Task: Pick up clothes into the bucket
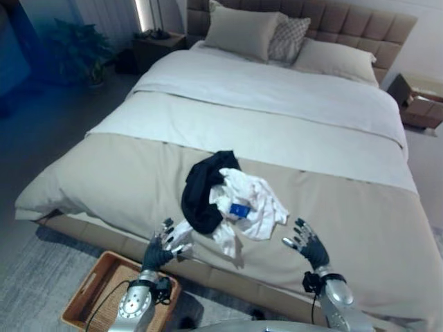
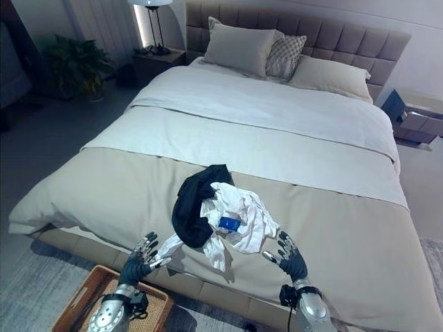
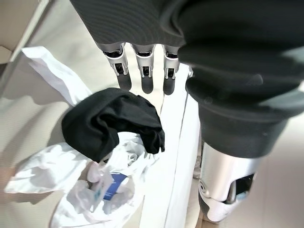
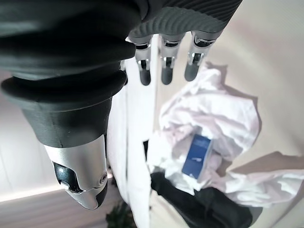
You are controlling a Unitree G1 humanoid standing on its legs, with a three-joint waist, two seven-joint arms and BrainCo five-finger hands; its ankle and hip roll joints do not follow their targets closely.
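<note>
Left hand (image 1: 160, 250): fingers spread, nothing held, just left of the clothes.
Right hand (image 1: 309, 246): fingers relaxed, nothing held, right of the clothes.
Clothes (image 1: 232, 200): heaped on the bed (image 1: 104, 173) between both hands.
Basket (image 1: 97, 283): seen below the left hand.

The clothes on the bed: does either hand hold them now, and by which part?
Nothing is held. The left hand and right hand are open beside the clothes.

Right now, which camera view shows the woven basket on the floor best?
The left eye view: the woven basket sits on the floor at the foot of the bed, its rim and inside visible beside the left hand. The right eye view has it cut off at the lower edge. In the wrist views I cannot make it out.
</note>
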